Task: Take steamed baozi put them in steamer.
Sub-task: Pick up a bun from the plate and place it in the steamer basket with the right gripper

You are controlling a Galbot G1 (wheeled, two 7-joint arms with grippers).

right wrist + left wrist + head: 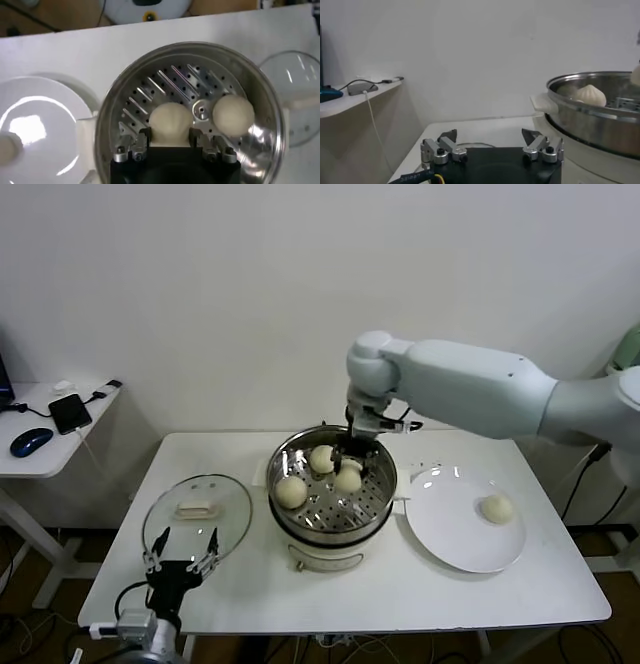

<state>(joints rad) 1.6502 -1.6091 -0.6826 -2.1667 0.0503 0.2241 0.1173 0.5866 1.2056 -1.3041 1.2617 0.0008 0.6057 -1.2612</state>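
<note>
Three smooth domed baozi (291,491) sit inside the shiny perforated steel steamer (377,514); right claw (170,144) seemingly clamps one, left claw (183,556) idles wide apart.

I count four buns: three in the steamer (332,496) at (291,491), (322,457) and (347,478) (that last one between the right tool's fingers), one (496,507) on the plate (450,542). One steamer, one plate, one lid (197,514), two tools.
</note>
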